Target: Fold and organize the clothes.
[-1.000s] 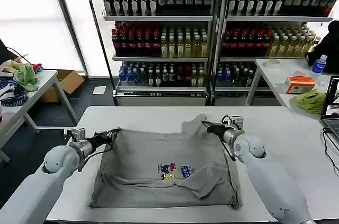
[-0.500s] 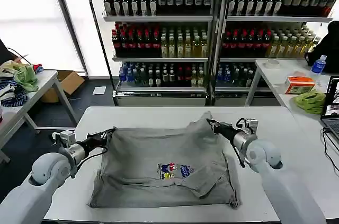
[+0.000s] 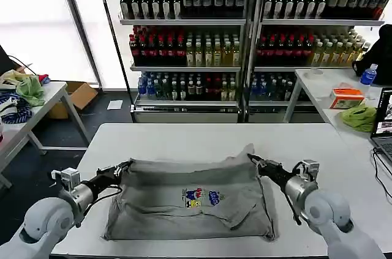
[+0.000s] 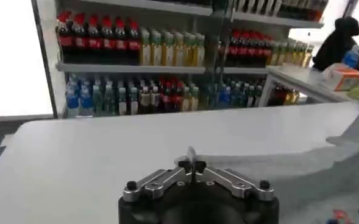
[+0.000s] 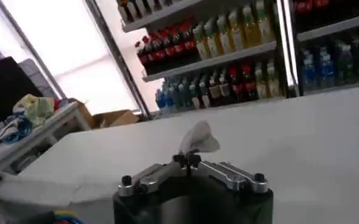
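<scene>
A white bench point(image 3: 196, 136) stands before tall shelves of bottled drinks point(image 3: 190, 32) that fill the upper half of the head view, with bright windows at the upper left. Low on the left of that view, the left gripper point(image 3: 124, 168) is closed tight on the upper left corner of the shirt point(image 3: 190, 195), its dark fingers pinching a fold of grey cloth just above the bench top; in the left wrist view the same gripper point(image 4: 192, 163) shows its fingers pressed together on a thin upright sliver of fabric. Low on the right, the right gripper point(image 3: 255, 160) is likewise clamped on the shirt's upper right corner, where a small peak of cloth stands up beside it; in the right wrist view the gripper point(image 5: 190, 157) holds a pale tuft of the cloth between closed fingers. Between the two grippers the top edge of the shirt is drawn out in a nearly straight line, slightly lifted, while the rest lies on the bench in the lower centre of the frame, light grey, with a small multicoloured chest print point(image 3: 201, 198) near its middle and a sleeve folded across the lower right part. At the left edge a side table carries a green cloth point(image 3: 29, 87) and a dark blue patterned heap point(image 3: 13, 109). At the right edge another table holds a green cloth point(image 3: 360, 116), an orange box point(image 3: 347, 97) and a blue-capped bottle point(image 3: 369, 74).
</scene>
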Motion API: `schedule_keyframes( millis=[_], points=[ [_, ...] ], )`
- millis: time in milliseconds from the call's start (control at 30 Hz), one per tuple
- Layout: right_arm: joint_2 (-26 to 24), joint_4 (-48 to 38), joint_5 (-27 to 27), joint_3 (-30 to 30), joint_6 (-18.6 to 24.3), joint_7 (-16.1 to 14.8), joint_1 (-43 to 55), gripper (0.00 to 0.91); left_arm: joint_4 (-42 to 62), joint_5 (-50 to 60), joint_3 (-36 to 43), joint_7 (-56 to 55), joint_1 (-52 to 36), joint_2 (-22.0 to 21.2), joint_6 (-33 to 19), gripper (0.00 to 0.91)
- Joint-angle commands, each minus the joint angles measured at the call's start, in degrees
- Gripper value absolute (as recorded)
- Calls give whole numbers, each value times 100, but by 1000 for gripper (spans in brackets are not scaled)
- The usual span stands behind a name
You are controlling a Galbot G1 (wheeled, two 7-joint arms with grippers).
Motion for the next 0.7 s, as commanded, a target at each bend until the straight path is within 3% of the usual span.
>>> schedule_keyframes(
  millis=[33,400,433,467,700],
  points=[
    [-91,853,-37,648,6,-3,-1593,0,-873,198,-540,-53,1507,-98,231,0],
    [44,1097,-548,761,31,60,-2577,10,-1239,934,-759,150,2500,-419,309,10],
    [76,1110,-587,751,34,97,-2609,413,-1241,1017,-714,144,2513,-459,313,81],
    [129,1133,-704,748,44,73,-2628,907,-1245,1130,-685,137,2513,-496,337,907],
    [151,1245,-763,809,142,121,-2584,907,-1317,1214,-832,37,2471,-475,380,907]
  ],
)
